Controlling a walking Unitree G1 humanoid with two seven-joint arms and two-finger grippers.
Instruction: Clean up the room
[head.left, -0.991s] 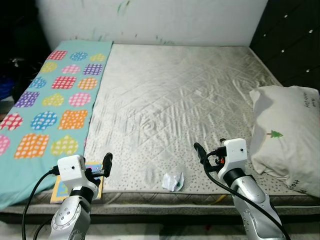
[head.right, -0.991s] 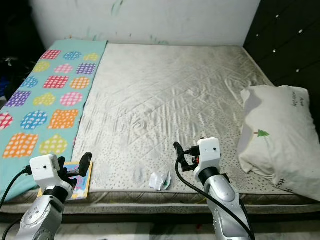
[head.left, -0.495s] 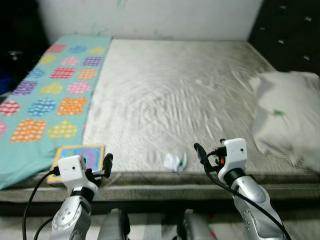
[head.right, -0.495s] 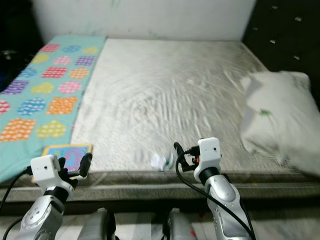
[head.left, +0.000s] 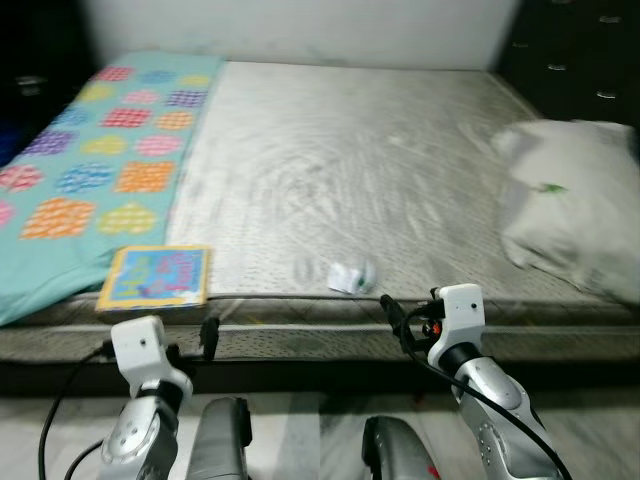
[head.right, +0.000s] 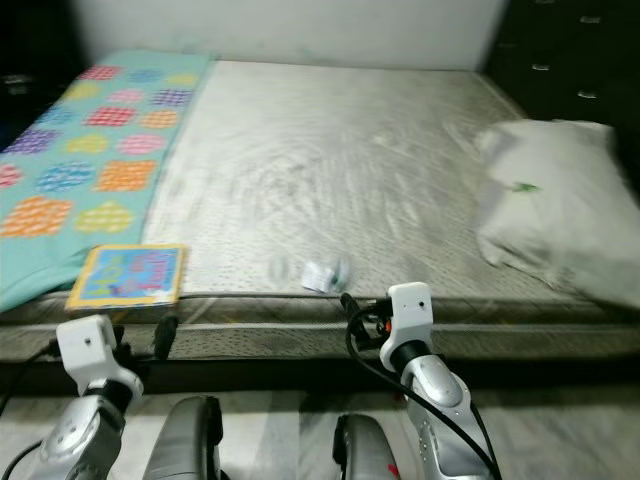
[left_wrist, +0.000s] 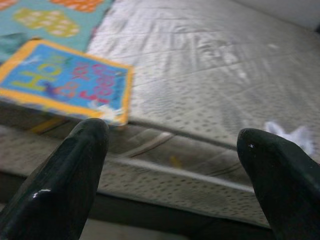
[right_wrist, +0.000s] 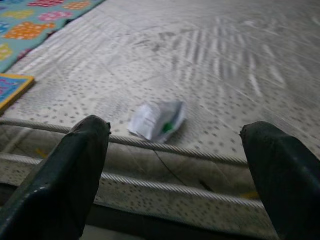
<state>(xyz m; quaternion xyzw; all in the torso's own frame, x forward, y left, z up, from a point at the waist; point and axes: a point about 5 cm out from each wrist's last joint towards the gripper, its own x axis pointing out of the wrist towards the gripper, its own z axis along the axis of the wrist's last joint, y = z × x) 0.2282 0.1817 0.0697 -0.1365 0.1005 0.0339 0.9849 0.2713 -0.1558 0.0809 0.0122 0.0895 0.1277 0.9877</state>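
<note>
While a pillow (head.left: 572, 205) lies at three o'clock and a book (head.left: 156, 277) at nine, the crumpled wrapper (head.left: 349, 276) sits on the mattress (head.left: 350, 160) edge; both the left gripper (left_wrist: 170, 165) and the right gripper (right_wrist: 175, 165) gape wide, empty.

On the bare mattress (head.left: 340, 160): 1 crumpled white wrapper (head.left: 348, 276) at lower centre, 1 colourful picture book (head.left: 157, 277) at lower left, 1 white pillow (head.left: 570, 215) at right, 1 teal patterned blanket (head.left: 95, 150) along the left. Below, 2 grippers: left gripper (left_wrist: 172, 175), right gripper (right_wrist: 175, 170).
</note>
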